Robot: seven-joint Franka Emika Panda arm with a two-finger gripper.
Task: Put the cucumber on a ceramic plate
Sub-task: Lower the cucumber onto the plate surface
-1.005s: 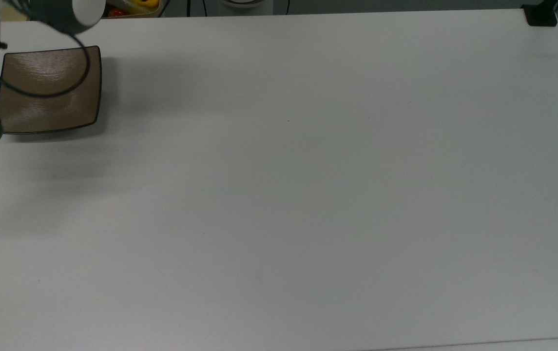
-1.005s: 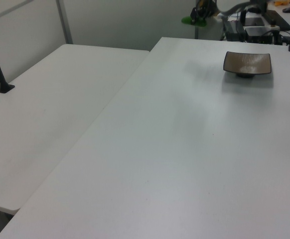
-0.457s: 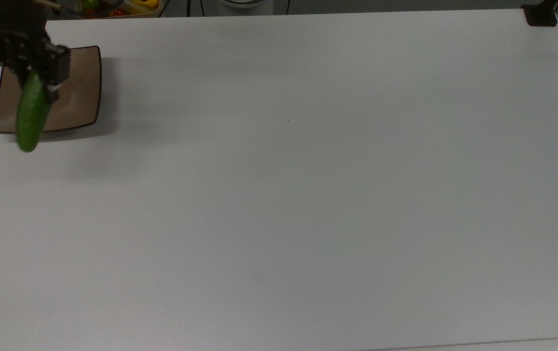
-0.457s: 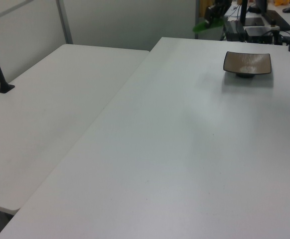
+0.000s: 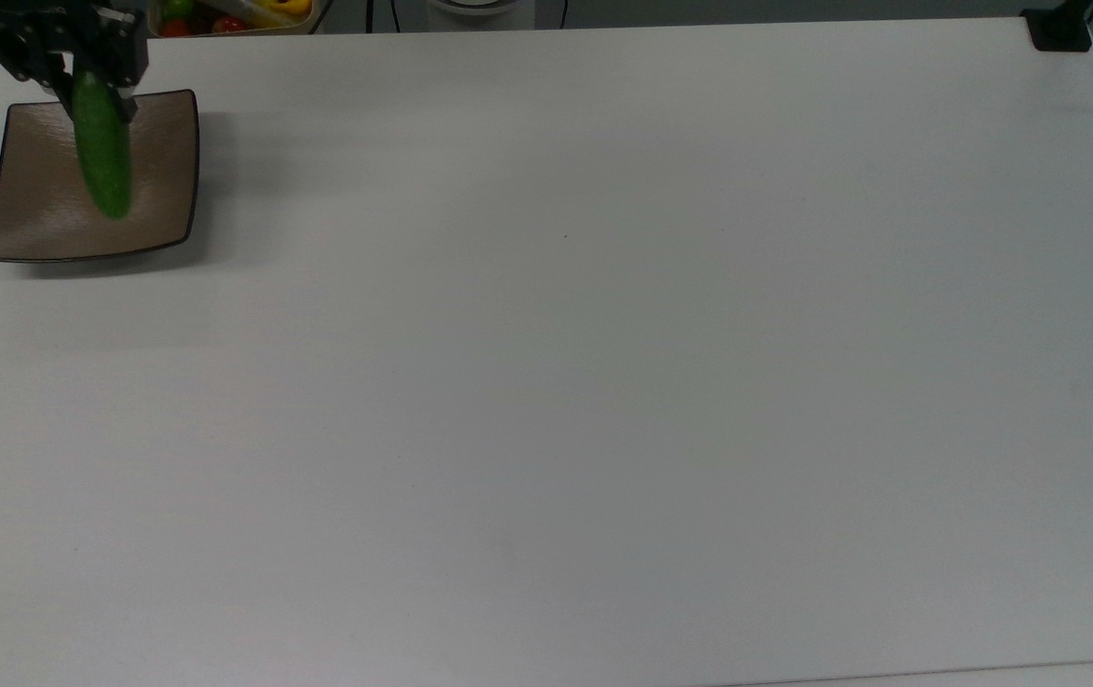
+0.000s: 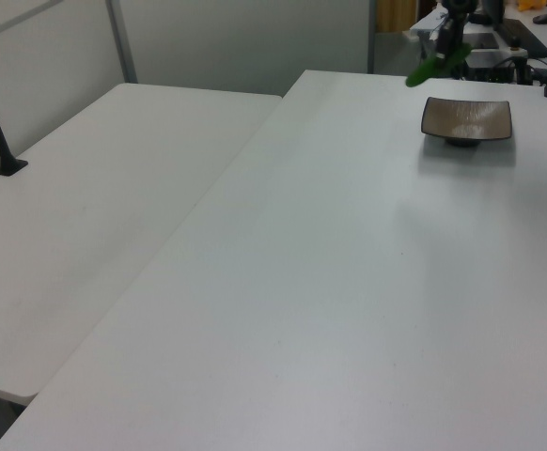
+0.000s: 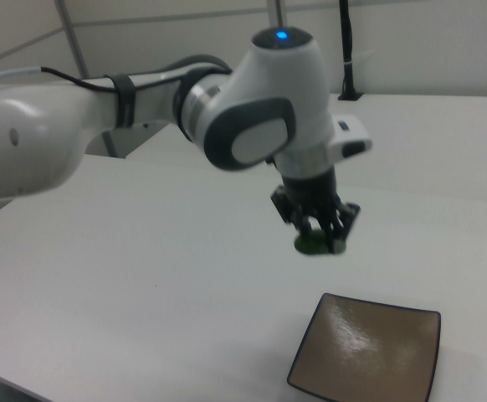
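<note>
Top view: the black two-finger pincer (image 5: 78, 72) sits at the far left corner of the white counter (image 5: 603, 382), its fingers closed on the upper end of a short, smooth, dark green cucumber (image 5: 102, 153). The cucumber hangs lengthwise over the square, glossy brown ceramic plate (image 5: 159, 176) with its thin dark rim, its free end over the plate's middle.

In the left view the cucumber (image 6: 426, 69) is tilted and held in the air, above and toward the left view's left of the plate (image 6: 467, 119), not touching it.

In the right view the white and grey arm (image 7: 252, 109) reaches down, the pincer (image 7: 317, 228) gripping the cucumber (image 7: 311, 245) clear above the counter, with the plate (image 7: 369, 352) lying flat nearer the camera.
</note>
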